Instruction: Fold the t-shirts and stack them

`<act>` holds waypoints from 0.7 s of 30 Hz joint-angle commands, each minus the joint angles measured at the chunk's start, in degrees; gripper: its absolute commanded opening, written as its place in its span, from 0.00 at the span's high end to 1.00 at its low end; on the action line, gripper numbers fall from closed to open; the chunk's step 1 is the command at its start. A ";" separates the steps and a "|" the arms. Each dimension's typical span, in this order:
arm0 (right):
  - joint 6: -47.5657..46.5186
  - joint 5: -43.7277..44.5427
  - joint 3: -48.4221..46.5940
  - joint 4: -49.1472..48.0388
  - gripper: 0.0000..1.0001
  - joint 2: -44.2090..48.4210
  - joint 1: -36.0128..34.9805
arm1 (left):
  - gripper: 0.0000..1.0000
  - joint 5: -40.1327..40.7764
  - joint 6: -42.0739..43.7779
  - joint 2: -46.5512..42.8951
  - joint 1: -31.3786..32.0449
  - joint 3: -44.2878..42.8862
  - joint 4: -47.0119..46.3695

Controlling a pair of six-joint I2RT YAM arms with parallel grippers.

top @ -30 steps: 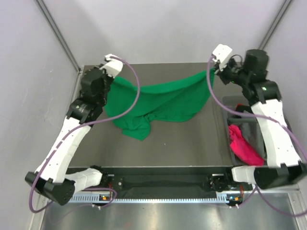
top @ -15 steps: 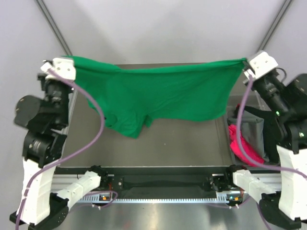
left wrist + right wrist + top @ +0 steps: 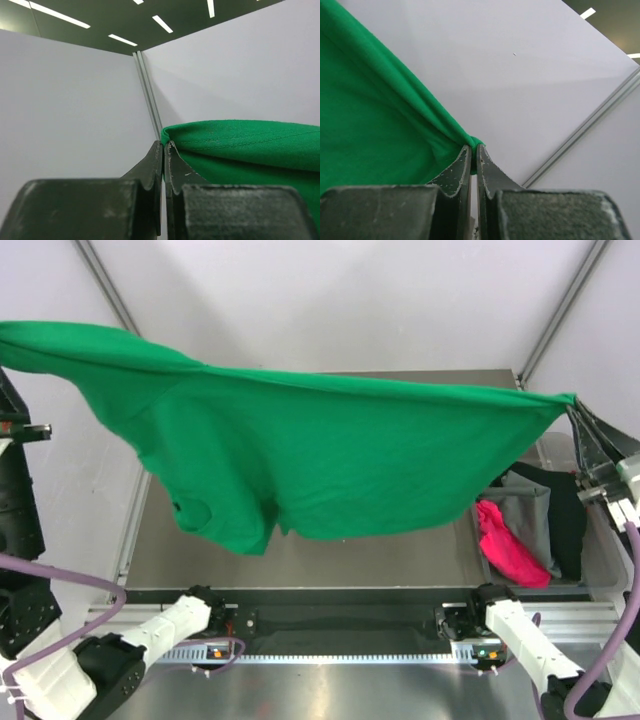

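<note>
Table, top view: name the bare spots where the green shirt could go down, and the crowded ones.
Bare table shows along the near edge, between the hanging hem of the green t-shirt and the arm bases. The middle is hidden behind it. Crowded: the right end, where the pink t-shirt, grey t-shirt and black t-shirt lie heaped.

Dark grey table (image 3: 400, 565); heaped t-shirts (image 3: 510, 550) at right
</note>
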State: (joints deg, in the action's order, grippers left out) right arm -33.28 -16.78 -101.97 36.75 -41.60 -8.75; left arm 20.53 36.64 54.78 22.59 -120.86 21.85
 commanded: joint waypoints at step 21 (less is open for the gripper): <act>1.37 0.08 37.20 -20.05 1.00 -21.39 0.40 | 1.00 0.13 10.84 19.87 -5.88 47.74 -18.76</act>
State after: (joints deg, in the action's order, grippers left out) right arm -32.29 -15.31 -65.71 25.21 -59.27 -8.75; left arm 21.54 49.54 69.89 19.62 -71.94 15.62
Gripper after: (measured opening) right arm 0.016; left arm 0.020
